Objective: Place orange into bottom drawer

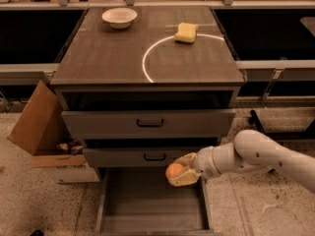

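The orange (173, 171) is in my gripper (178, 176), pinched between the two pale fingers, so it is held and not free. It hangs above the bottom drawer (147, 205), over the back right part of it, just below the front of the middle drawer (123, 157). As far as I can see, the orange touches neither the floor of the drawer nor its side walls.

The bottom drawer is pulled out wide, and I see nothing lying on its grey floor. So I judge that the picking and most of the carrying are done, and that the drawer needs no more opening. What is left is the last part: to bring the orange lower, perhaps a little more toward the middle of the tray, to spread the fingers so that it rests on the floor, and then to take my arm (256, 156) out. The fruit is round, so it can roll if I release it from too high; the low walls should stop it.

Above, the top drawer (206, 124) looks pushed in, or nearly so. On the cabinet top (98, 58) the white bowl (119, 17) and the yellow sponge (186, 32) stand well apart from my work. A cardboard box (39, 127) leans at the left side of the cabinet.
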You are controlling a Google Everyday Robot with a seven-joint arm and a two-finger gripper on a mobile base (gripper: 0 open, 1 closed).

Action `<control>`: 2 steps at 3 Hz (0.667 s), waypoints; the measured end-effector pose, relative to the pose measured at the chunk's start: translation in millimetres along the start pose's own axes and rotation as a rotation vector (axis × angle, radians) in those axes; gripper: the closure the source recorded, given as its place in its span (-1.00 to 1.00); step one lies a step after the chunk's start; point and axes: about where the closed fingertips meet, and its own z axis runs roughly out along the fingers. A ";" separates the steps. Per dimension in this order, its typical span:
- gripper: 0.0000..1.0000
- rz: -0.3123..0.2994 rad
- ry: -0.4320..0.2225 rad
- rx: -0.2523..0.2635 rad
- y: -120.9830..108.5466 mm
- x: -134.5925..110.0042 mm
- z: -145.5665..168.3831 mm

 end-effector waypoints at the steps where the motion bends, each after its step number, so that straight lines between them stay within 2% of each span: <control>1: 1.00 0.069 -0.062 -0.018 -9.8 44.7 40.6; 2: 1.00 0.167 -0.097 -0.044 -21.2 91.9 90.6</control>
